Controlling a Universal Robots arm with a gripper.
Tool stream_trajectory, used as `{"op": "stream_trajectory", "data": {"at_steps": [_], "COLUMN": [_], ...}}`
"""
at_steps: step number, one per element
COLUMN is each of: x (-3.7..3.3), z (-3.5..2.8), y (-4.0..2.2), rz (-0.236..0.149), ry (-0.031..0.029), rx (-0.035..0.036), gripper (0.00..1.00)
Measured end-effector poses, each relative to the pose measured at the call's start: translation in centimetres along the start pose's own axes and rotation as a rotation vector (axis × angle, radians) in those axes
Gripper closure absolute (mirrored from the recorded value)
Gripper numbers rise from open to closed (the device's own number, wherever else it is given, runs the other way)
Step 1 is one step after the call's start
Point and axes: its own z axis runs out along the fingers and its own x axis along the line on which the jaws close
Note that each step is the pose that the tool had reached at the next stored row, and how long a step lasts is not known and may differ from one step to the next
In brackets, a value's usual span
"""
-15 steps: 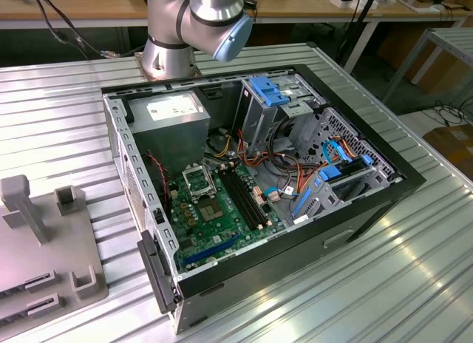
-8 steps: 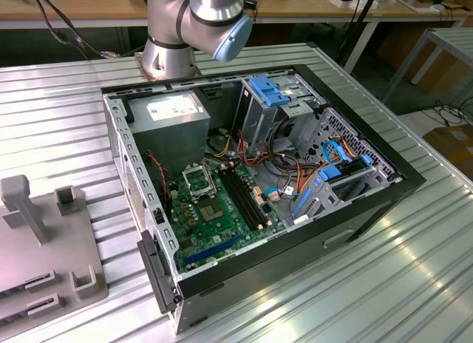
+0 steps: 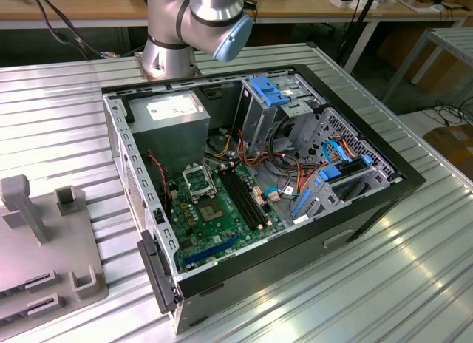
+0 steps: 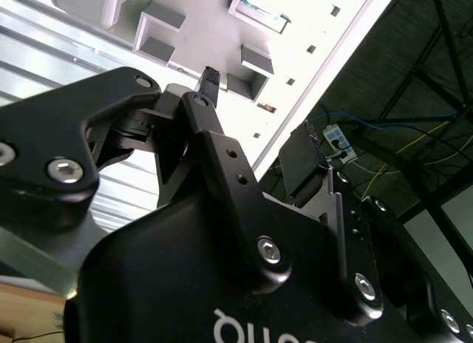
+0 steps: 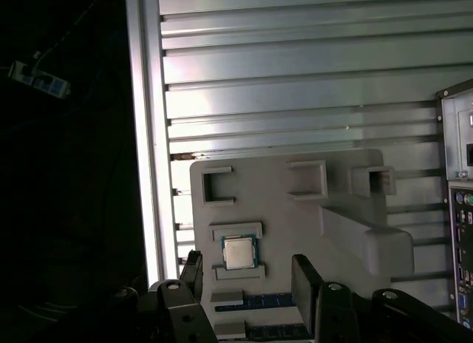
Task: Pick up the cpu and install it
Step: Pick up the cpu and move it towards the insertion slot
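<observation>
End effector [image 5: 247, 284] part open, holding nothing; cpu [image 5: 239, 252] sits btw its fingers [image 5: 304, 284] in a slot on the grey tray [image 5: 288, 225]. Can't tell how far above it the tips are.

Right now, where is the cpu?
In the first wrist view, the cpu lies flat in a recess of the grey holder plate, on the ribbed table, outside the computer case.
</observation>
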Motion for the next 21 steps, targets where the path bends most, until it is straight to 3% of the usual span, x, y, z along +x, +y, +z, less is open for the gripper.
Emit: {"op": "stream_trajectory", "data": {"at_steps": [21], "x": [-0.01], "z": [0.36], "y": [-0.02], "rz": [0.0], "ry": [0.0], "rx": [0.0], "gripper": [0.4]}}
